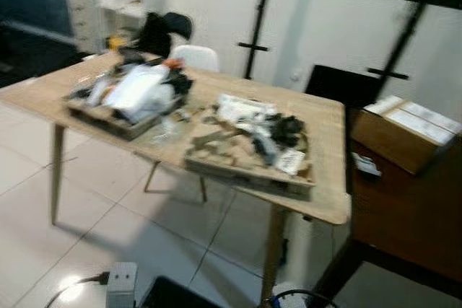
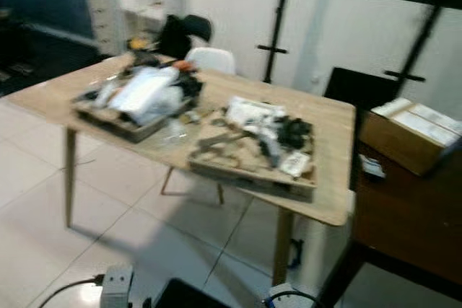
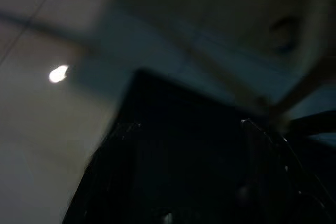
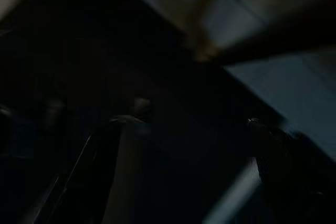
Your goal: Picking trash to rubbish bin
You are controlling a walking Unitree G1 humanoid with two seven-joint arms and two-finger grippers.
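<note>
the trash lies on the wooden worktop (image 1: 328,124): a cardboard tray of scraps (image 1: 249,146) near its right end, a second heaped tray (image 1: 133,95) left of it. a cardboard box (image 1: 404,131) sits right of the worktop. both wrist views are dark; whether either tool is spread, i cannot tell.

No legible txt, labels or nos. anywhere; pics too blurred.

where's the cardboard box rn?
In the head views, the cardboard box sits on the dark brown table at the robot's right, beside the light wooden table holding the trash piles.
</note>
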